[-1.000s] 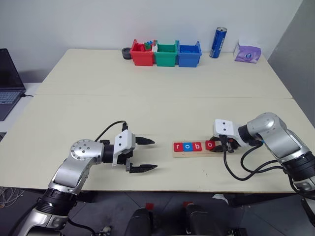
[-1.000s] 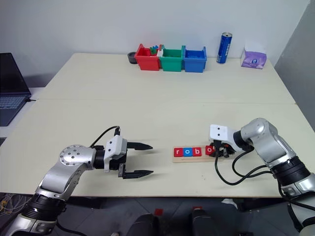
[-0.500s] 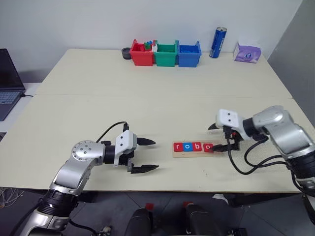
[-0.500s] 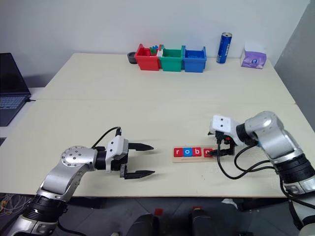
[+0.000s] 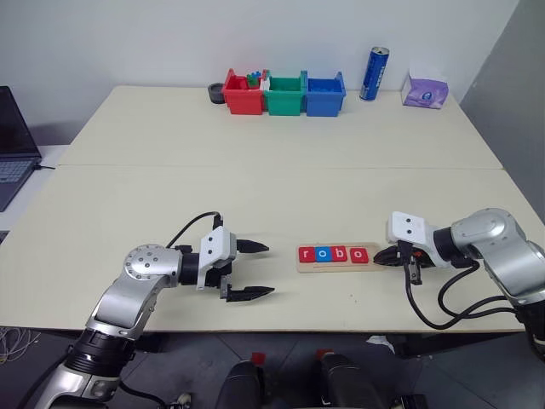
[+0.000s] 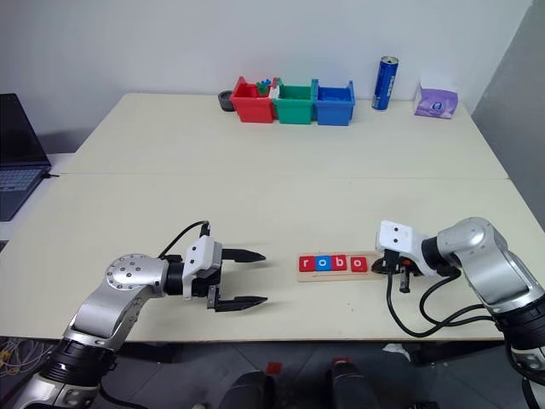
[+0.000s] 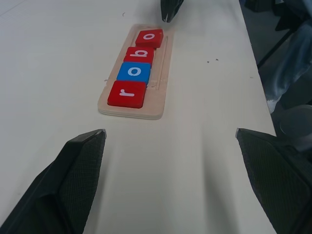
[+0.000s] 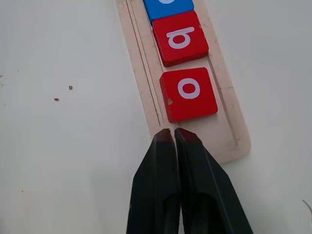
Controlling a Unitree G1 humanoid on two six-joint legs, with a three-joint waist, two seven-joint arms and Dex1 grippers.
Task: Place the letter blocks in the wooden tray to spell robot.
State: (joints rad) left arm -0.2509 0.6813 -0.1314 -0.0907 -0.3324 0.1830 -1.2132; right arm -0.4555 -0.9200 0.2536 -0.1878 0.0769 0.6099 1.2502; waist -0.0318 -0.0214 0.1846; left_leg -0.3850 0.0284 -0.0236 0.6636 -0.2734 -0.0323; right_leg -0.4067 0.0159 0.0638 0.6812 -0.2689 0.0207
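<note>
My right claw [image 8: 171,132] is clenched on nothing, its tips over the right end of the wooden tray [image 5: 337,267], which lies lengthwise left to right on the table [image 5: 255,196] between my two arms. Four letter blocks [image 5: 335,254] sit in its groove reading r, o, b, o, and the free slot is the end nearest my right claw. My left claw [image 5: 248,269] hangs released, well off the tray's other end. I judge the last tile belongs to my right arm; I cannot see a t block.
</note>
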